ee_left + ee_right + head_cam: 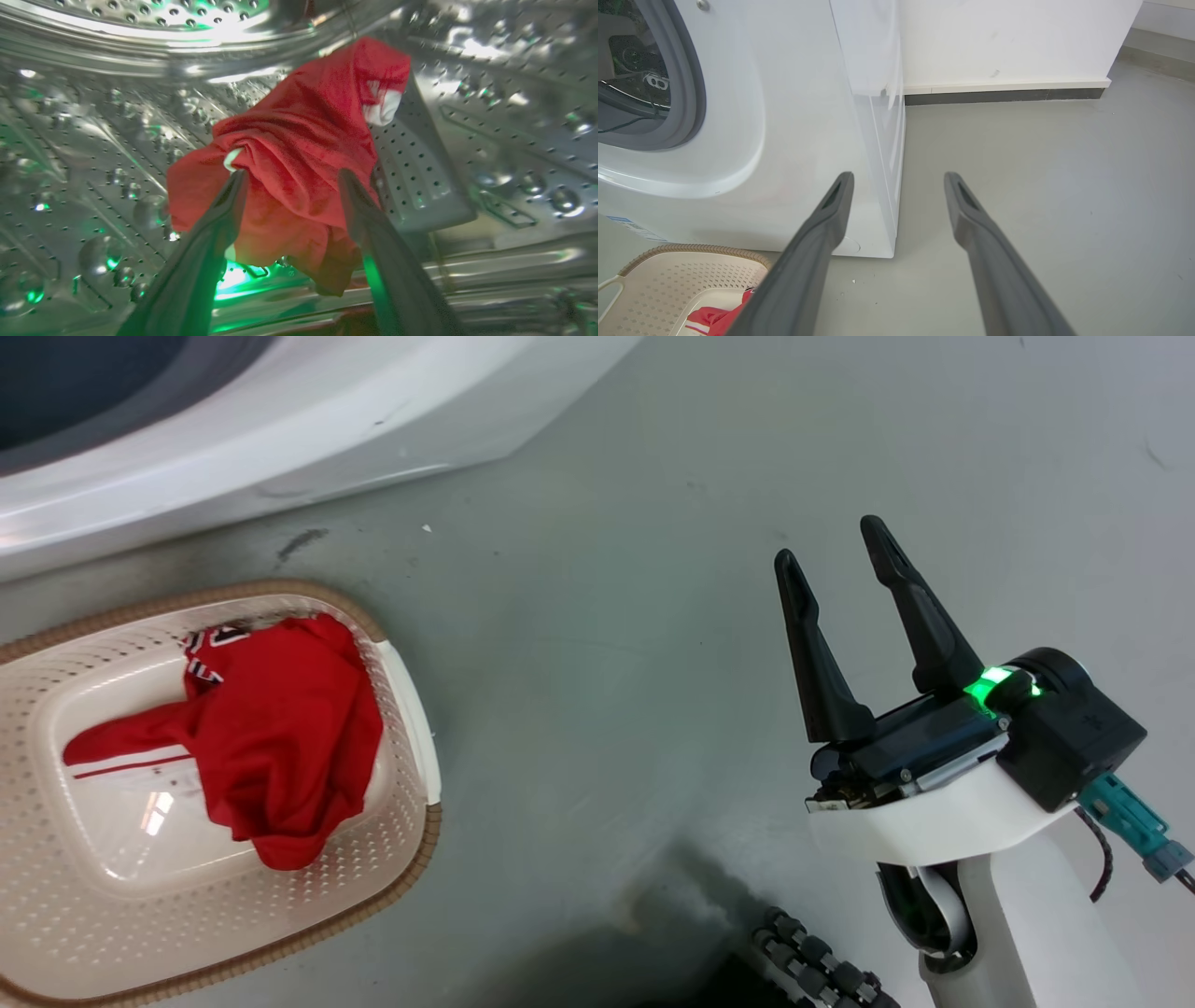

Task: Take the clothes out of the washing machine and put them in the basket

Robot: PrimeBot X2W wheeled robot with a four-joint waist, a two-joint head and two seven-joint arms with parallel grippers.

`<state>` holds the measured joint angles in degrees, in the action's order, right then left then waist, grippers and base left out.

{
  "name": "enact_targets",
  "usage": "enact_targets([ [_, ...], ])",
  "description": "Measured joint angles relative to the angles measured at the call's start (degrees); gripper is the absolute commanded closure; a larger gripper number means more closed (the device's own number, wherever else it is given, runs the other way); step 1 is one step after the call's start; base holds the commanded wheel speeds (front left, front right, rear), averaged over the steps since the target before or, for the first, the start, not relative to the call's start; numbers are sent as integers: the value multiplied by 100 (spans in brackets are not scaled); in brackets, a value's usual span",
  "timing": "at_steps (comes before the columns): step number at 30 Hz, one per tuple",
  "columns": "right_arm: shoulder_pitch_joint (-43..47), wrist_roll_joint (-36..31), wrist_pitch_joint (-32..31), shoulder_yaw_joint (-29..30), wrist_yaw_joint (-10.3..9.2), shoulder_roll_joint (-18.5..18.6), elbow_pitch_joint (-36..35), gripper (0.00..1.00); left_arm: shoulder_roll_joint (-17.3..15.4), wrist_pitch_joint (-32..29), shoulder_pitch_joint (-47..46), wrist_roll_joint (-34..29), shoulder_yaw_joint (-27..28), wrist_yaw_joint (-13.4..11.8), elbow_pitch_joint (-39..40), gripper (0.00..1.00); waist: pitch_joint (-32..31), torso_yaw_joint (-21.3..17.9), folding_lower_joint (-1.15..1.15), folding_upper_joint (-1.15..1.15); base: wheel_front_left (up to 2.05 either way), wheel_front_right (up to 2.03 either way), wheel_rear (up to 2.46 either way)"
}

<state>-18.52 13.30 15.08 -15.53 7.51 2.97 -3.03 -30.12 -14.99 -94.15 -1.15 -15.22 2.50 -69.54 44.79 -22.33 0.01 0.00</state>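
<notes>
Inside the washing machine's perforated steel drum (93,140), a red garment (303,140) of the clothes lies bunched over a raised paddle. My left gripper (292,175) is open, its fingers spread on either side of the cloth's near folds. More red clothes (280,737), one with thin white stripes, lie in the cream basket (411,859) on the floor in front of the washing machine (280,420). My right gripper (829,539) hangs open over bare floor, well to the right of the basket. In the right wrist view the right gripper (899,175) points at the machine's corner (878,163).
The basket (691,249) stands close under the machine's front, below the grey porthole rim (689,93). Grey floor (607,663) stretches to the right, as far as a white wall with a dark baseboard (1004,95). A ribbed black cable guide (812,961) lies near my base.
</notes>
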Motion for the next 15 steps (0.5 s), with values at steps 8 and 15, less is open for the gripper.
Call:
enact_targets([
  [8,77,119,0,-141,0,-1,-158,0,-322,-890,-360,-83,-133,3,20,0,335,-213,0,0,0,0,0],
  [15,90,177,0,-190,0,-1,-253,0,-487,-1209,-381,-14,-126,-110,279,0,543,-289,-1,0,0,0,0],
])
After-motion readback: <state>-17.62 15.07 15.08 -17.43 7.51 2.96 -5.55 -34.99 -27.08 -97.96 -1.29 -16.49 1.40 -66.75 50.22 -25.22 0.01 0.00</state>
